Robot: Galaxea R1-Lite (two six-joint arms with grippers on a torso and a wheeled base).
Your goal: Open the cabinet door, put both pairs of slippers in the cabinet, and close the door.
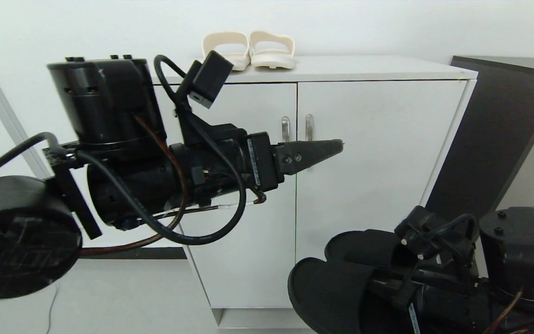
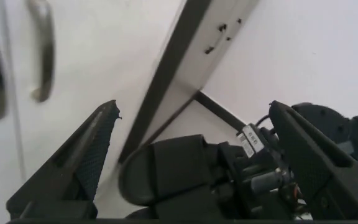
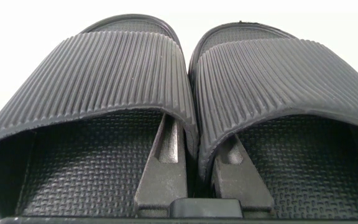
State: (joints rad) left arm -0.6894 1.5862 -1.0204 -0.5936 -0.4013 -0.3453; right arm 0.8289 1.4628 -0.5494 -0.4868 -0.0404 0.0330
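The white cabinet (image 1: pixel 378 162) stands in front of me with both doors closed and two metal handles (image 1: pixel 297 128) at the centre seam. A cream pair of slippers (image 1: pixel 248 50) rests on its top. My left gripper (image 1: pixel 327 148) is held just below and in front of the handles (image 2: pixel 42 50); in the left wrist view it (image 2: pixel 192 109) is open with nothing between its fingers. Low at the right, my right gripper (image 3: pixel 197 140) is shut on the black pair of slippers (image 1: pixel 336 278), one finger inside each slipper (image 3: pixel 123 81), pinching their inner walls together.
A dark grey panel (image 1: pixel 503 130) stands against the cabinet's right side. To the cabinet's left are a white wall with a dark baseboard (image 1: pixel 132 253) and grey floor (image 1: pixel 109 297).
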